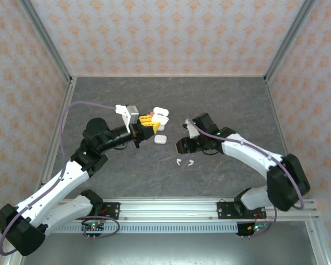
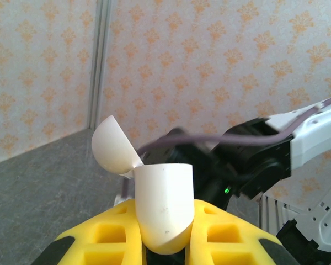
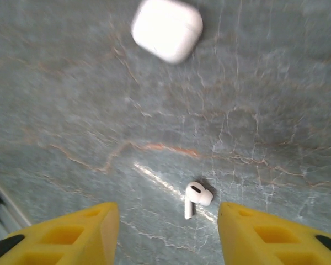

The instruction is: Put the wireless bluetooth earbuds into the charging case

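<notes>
My left gripper [image 1: 153, 122] is shut on an open white charging case [image 1: 161, 115], held above the table. In the left wrist view the case body [image 2: 164, 204] sits between the yellow fingers [image 2: 107, 234] with its lid [image 2: 115, 146] flipped back to the left. Two white earbuds [image 1: 179, 162] [image 1: 191, 162] lie on the table in front of the right arm. My right gripper [image 1: 182, 147] hangs open above the table, and one white earbud [image 3: 196, 197] lies on the surface between its yellow fingers [image 3: 71, 234]. Any other earbuds, including coral-pink ones, are out of view.
A second white case [image 1: 160, 139], closed, lies on the dark marbled table [image 1: 220, 105] between the two grippers, at the top of the right wrist view [image 3: 167, 28]. Patterned walls and metal posts enclose the table. The right arm [image 2: 298, 143] is to the right of the held case.
</notes>
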You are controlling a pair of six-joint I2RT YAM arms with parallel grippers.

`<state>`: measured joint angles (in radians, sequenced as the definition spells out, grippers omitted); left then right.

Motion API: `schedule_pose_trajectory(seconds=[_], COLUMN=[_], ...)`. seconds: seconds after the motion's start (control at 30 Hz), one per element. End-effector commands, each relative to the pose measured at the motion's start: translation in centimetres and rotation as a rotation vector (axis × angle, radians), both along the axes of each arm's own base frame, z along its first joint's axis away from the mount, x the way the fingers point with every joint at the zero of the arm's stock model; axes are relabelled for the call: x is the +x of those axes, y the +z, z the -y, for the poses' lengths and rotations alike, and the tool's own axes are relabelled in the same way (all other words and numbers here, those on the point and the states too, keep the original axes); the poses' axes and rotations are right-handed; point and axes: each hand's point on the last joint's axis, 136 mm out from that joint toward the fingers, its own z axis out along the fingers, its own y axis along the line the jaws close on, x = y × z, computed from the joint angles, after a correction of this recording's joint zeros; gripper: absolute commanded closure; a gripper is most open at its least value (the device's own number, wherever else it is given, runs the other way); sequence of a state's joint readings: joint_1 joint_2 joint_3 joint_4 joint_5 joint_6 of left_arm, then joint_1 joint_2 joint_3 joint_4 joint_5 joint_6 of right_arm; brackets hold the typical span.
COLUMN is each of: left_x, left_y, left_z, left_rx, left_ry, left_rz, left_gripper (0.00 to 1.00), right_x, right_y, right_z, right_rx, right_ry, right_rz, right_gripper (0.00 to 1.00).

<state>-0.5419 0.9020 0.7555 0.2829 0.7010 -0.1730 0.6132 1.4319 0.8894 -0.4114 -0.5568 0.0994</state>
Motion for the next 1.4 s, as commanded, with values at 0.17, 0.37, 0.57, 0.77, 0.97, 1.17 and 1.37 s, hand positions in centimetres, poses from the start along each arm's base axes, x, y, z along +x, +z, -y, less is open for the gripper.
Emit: schedule_pose_trajectory(seconds=[0.17, 0.37, 0.57, 0.77, 0.97, 1.17, 1.37], left_x=[-0.2, 0.0, 0.3, 0.4, 0.4, 0.4, 0.3], left_y=[1.4, 1.3, 0.8, 0.5, 0.1, 0.3, 0.3], left_z=[-0.1, 0.1, 0.2, 0.1, 0.1, 0.0, -0.1], left_rx=[0.001, 0.003, 0.013, 0.02, 0.023, 0.026, 0.028], left_ry=[0.005, 0.002, 0.005, 0.011, 0.013, 0.017, 0.023], left_rz=[0.045, 0.04, 0.03, 0.025, 0.021, 0.024, 0.024], left_gripper=[1.0, 1.0, 1.0, 1.0, 1.0, 1.0, 1.0], right_x=[0.4, 0.0, -1.1, -2.5, -3.0, -2.4, -1.8], right_y=[-4.6, -6.1, -7.0, -7.7, -8.1, -7.8, -6.2], right_z=[-2.5, -2.6, -1.7, -0.7, -0.3, -0.4, -0.5], right_rx=[-0.1, -0.143, -0.185, -0.218, -0.236, -0.239, -0.228], right_ry=[0.111, 0.133, 0.144, 0.146, 0.136, 0.126, 0.117], right_rz=[0.004, -0.018, -0.062, -0.11, -0.125, -0.102, -0.056], right_gripper=[0.54, 0.55, 0.58, 0.6, 0.68, 0.79, 0.82])
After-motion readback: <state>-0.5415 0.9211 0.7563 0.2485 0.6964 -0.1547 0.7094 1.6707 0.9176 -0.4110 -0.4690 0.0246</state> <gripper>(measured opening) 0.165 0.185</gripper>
